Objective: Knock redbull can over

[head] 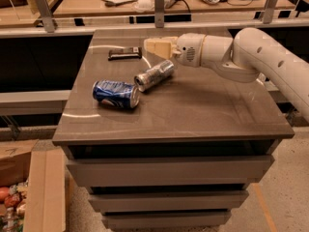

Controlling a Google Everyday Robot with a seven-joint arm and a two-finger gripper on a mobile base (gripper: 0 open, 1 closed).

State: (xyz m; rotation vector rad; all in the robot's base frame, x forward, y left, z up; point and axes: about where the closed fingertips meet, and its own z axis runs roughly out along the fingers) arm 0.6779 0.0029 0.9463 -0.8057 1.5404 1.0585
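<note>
1. The silver can (154, 75) is lying flat on its side, roughly mid-table and a bit toward the far half. Its top end points near-left and its base points far-right.
2. The pincer (153, 46) hangs just beyond the far end of that can, over the far part of the table (217, 115). The white arm (270, 62) reaches in from the right. I honestly can't tell whether the pincer is spread or pressed together from this angle. Nothing seems to be gripped in it, and I can't say if it's brushing the can or just close.
3. A blue can (116, 93) is also on its side, just near-left of the silver one. They're close enough that I can't tell if they touch. A dark bar (124, 53) lies flat further back on the left, well apart from both.
4. My read on the step in hand: the knock-over itself looks done, since the can isn't upright anymore. So this is the tail end — basically the follow-through.
5. What the next move calls for, I'd guess, is lifting the pincer clear and pulling back to the right without clipping the can. It's round and lying loose, so a stray nudge could send it rolling into the blue one or toward the edge.
</note>
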